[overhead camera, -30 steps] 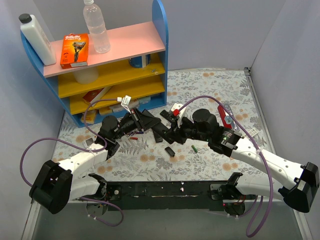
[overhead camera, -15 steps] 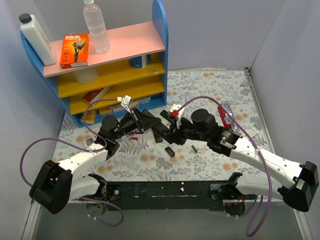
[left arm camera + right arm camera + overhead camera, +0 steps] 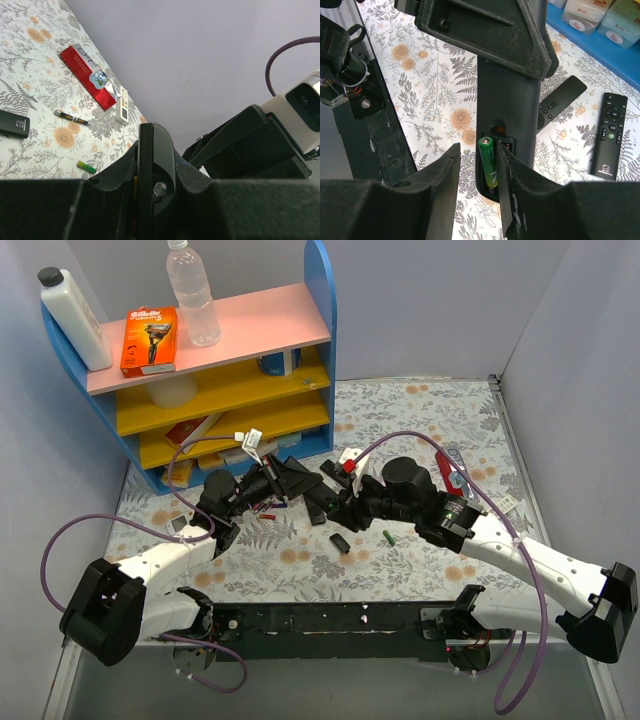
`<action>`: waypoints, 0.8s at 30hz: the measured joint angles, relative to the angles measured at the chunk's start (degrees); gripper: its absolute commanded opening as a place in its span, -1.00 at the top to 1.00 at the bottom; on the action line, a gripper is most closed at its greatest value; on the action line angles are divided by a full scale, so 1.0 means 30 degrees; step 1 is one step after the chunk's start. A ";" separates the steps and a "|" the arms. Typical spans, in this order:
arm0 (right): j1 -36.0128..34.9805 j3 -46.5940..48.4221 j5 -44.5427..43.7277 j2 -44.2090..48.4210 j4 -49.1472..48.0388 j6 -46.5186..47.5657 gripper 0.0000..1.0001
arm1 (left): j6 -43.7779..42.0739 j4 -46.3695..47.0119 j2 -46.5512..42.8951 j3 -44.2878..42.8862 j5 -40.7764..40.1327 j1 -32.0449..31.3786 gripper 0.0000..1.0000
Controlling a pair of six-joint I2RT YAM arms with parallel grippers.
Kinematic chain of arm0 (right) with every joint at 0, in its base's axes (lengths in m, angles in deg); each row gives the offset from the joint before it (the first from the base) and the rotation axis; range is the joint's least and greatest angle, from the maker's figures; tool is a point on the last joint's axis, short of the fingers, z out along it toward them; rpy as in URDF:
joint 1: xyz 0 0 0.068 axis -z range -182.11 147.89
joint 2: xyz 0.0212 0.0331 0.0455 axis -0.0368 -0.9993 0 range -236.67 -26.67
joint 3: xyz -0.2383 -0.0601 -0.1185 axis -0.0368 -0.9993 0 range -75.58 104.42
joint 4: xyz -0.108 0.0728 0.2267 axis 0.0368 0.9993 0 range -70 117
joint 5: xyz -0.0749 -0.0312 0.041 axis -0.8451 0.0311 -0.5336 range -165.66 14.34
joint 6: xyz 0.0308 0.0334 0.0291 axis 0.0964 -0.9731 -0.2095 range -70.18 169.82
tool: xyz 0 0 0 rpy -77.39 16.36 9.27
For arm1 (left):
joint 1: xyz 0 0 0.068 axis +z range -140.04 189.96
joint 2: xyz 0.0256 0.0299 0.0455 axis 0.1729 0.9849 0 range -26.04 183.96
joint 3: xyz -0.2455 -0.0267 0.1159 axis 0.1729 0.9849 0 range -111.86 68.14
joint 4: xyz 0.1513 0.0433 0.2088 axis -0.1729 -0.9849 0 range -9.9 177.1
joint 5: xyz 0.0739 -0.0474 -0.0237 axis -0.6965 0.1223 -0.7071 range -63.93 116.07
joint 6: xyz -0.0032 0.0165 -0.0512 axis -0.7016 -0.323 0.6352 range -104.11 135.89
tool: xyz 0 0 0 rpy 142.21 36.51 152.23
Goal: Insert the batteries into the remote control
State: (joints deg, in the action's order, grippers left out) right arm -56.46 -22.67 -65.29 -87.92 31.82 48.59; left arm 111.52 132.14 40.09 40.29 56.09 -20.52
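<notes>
My left gripper is shut on a black remote control and holds it above the mat; in the left wrist view the remote shows edge-on between the fingers. In the right wrist view the remote has its back up and its compartment open. A green battery lies in the compartment's left slot. My right gripper is open around it, the right finger beside the battery. It meets the remote's end in the top view. Another green battery lies on the mat, also in the left wrist view.
A small black cover lies on the mat below the grippers. Two other black remotes lie near the blue shelf. A red package, a small white remote and a thin black-and-orange cell lie to the right.
My right gripper has opened slightly. The left arm and the remote have held still.
</notes>
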 measured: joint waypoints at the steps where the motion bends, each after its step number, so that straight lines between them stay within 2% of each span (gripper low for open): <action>1: -0.0015 0.0080 -0.0029 0.0007 0.0087 0.0000 0.15 | 0.0022 0.0036 0.0007 -0.0007 0.0007 0.0000 1.00; 17: -0.0051 0.1078 0.0029 0.0051 0.1231 0.0000 -0.07 | 0.0284 0.0583 -0.0007 -0.0015 0.0022 0.0000 1.00; 24: -0.0051 0.1654 0.0022 0.0066 0.1537 0.0029 -0.10 | 0.0262 0.0277 -0.0102 -0.0022 0.0022 0.0000 1.00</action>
State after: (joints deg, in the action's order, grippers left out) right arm -56.61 -17.71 -65.22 -87.73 36.43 48.67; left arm 112.31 132.97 39.78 40.22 56.16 -20.52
